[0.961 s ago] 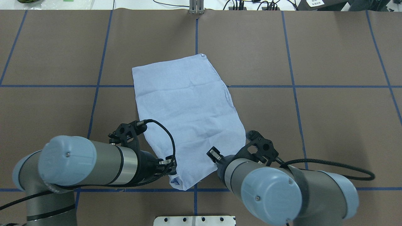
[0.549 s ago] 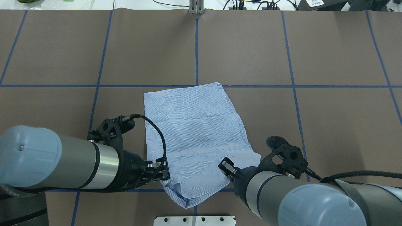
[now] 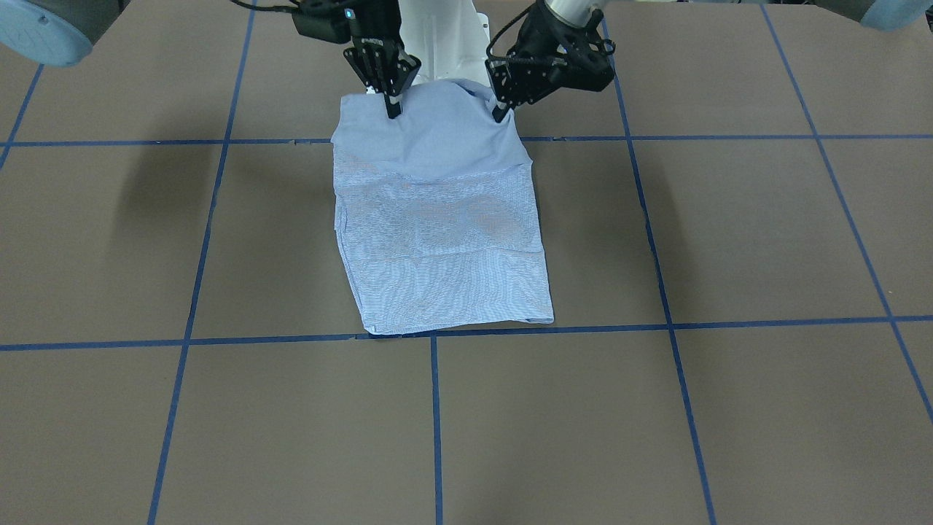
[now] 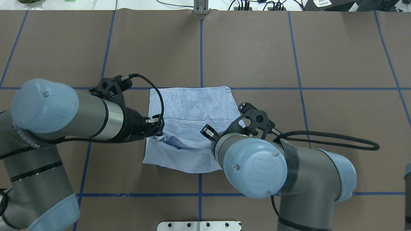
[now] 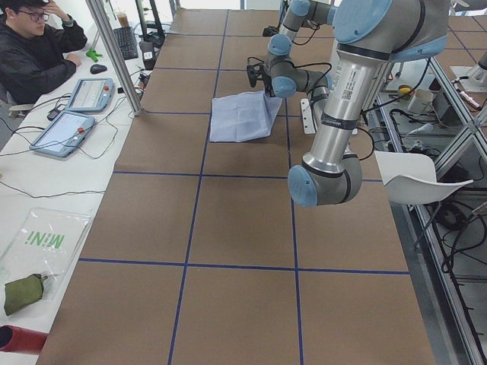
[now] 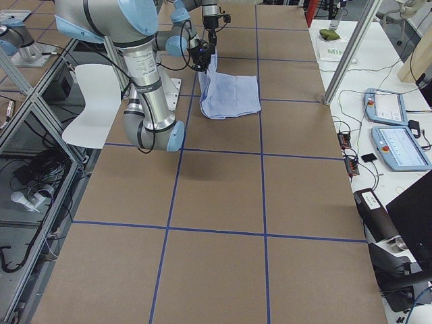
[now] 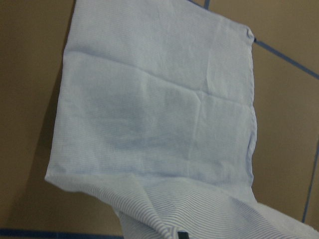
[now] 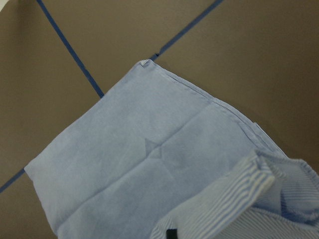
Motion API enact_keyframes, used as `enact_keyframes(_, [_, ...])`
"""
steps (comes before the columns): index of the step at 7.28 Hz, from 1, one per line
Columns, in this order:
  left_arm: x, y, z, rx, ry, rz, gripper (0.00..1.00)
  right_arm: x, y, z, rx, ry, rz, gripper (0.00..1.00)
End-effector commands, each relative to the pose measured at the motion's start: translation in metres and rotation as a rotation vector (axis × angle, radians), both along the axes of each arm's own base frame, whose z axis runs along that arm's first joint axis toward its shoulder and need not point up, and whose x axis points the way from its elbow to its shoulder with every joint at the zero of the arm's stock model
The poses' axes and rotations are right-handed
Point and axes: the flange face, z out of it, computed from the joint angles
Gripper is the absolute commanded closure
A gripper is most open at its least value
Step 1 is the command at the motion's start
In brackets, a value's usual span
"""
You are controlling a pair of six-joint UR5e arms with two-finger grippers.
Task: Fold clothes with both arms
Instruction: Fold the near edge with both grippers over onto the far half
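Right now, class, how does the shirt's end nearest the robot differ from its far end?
The near end is lifted, held at its corners by the left gripper and right gripper; the far end lies flat on the table, untouched. The near end is rumpled; the far end runs straight along a blue tape line. Both are striped blue cloth.

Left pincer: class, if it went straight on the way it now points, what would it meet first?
Probably the shirt itself: the left pincer, shut on a lifted edge, points down at the flat layer on the table; depth is unclear.
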Motion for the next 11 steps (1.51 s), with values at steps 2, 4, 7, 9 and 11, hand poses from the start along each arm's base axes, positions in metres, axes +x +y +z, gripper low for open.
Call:
enact_keyframes(2, [0.015, -0.081, 0.011, 0.054, -0.093, -0.055, 1.0, -0.019, -0.101, 0.008, 0.021, 0.081, 0.018, 1.0])
enact_keyframes(4, [0.055, -0.134, 0.03, 0.079, -0.195, -0.053, 1.0, -0.074, -0.165, 0.044, 0.043, 0.085, 0.018, 1.0])
enact_keyframes(7, [0.089, -0.179, 0.083, 0.129, -0.225, -0.07, 1.0, -0.106, -0.223, 0.08, 0.069, 0.144, -0.05, 1.0])
enact_keyframes(9, [0.108, -0.2, 0.099, 0.137, -0.253, -0.095, 1.0, -0.109, -0.226, 0.088, 0.079, 0.17, -0.081, 1.0])
enact_keyframes(11, [0.11, -0.203, 0.105, 0.137, -0.26, -0.103, 0.87, -0.111, -0.226, 0.091, 0.121, 0.201, -0.125, 0.44])
